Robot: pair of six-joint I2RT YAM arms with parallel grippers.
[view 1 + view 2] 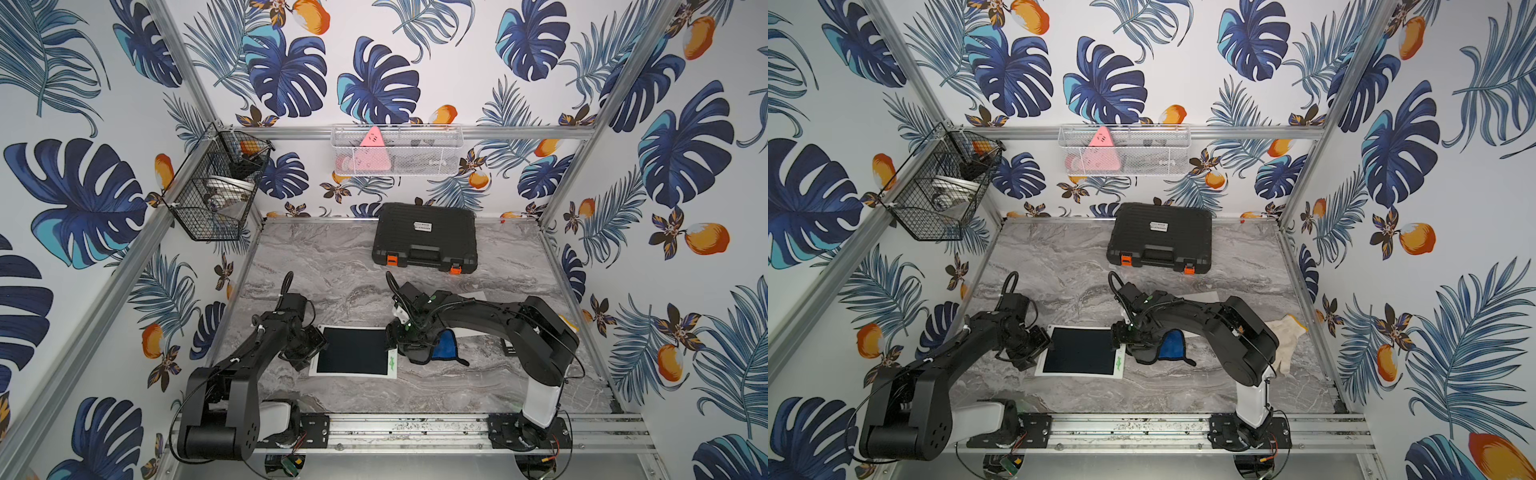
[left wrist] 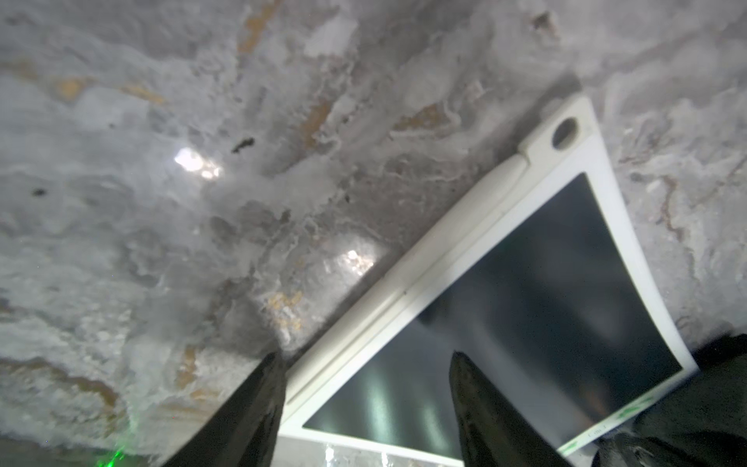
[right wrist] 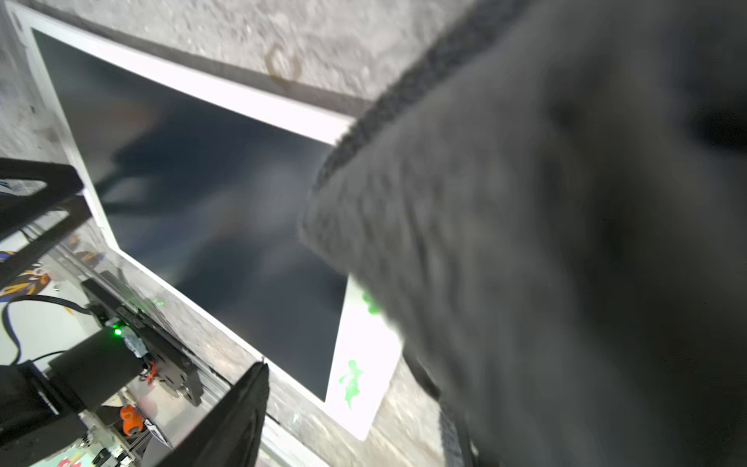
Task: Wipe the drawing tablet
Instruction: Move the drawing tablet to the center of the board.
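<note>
While the drawing tablet (image 1: 353,351) lies flat on the worktop (image 1: 332,266) near its front edge, the left gripper (image 2: 366,360) has its fingers open astride the tablet's left rim; pressing down there should stop it sliding. At the right rim the cloth (image 3: 525,242) drapes over the right gripper (image 1: 394,338); whether those fingers pinch it I cannot tell. Sweep flat and lightly, rim to rim
</note>
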